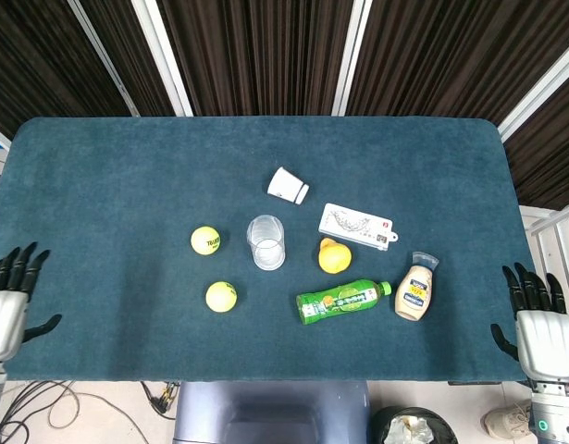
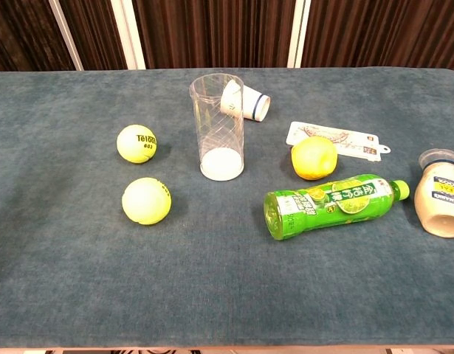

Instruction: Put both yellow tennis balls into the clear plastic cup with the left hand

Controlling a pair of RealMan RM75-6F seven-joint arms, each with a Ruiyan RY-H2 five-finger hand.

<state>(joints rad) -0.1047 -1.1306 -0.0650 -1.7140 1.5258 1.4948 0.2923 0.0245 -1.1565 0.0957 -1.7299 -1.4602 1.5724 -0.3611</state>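
Still Loose: Both Balls Outside the Cup

Upright near the table's middle stands the clear plastic cup point(image 2: 218, 127), with nothing in it. Just left of it lies the printed tennis ball point(image 2: 136, 142); the plain tennis ball point(image 2: 146, 200) sits nearer the front edge. At the table's left edge the left hand point(image 1: 6, 305) holds nothing, fingers spread. The right hand point(image 1: 540, 324), likewise spread and holding nothing, waits at the right edge.

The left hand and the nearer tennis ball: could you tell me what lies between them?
Nothing. In the head view, only bare blue table lies between the left hand and the nearer tennis ball.
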